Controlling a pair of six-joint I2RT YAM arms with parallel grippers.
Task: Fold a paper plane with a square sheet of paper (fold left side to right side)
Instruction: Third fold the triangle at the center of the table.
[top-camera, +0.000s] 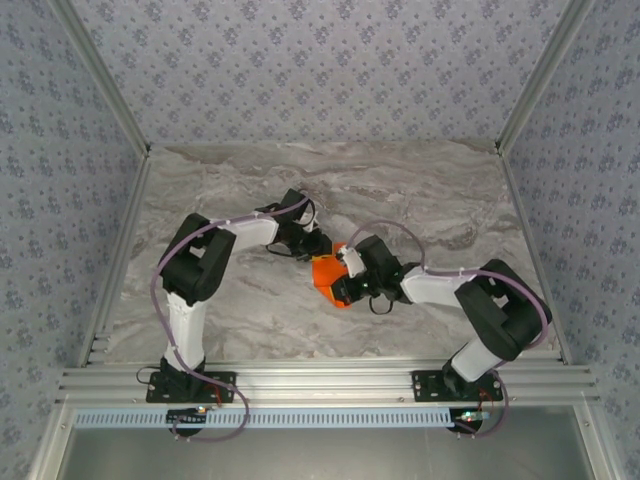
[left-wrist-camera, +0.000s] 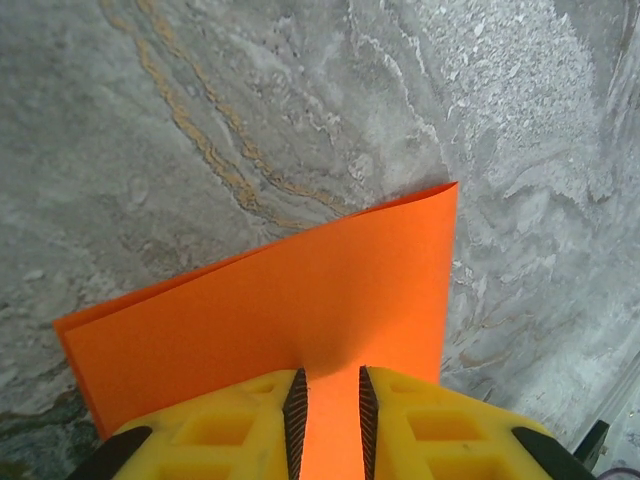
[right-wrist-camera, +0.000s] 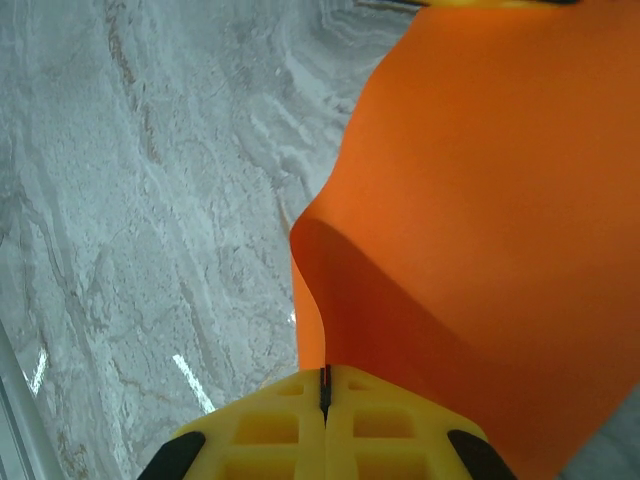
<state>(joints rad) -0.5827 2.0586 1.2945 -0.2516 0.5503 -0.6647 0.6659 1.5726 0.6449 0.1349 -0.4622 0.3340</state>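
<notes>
- R gripper (right-wrist-camera: 325, 392) is pinched shut on the near edge of the square sheet of paper (right-wrist-camera: 480, 180). The bright orange sheet bows up and away from the jaws.
- L gripper (left-wrist-camera: 329, 385) is narrow. Its yellow fingers (left-wrist-camera: 250, 430) stand a slit apart w/ orange showing btwn them; can't tell if the pads touch the sheet.
- L wrist view: the sheet looks doubled over, w/ a layered edge at the left and one corner pointing up-right over the grey marble-look table (left-wrist-camera: 200, 100).
- Top view: both arms bend inward, the grippers are close together near table ctr, and the paper is btwn them.
</notes>
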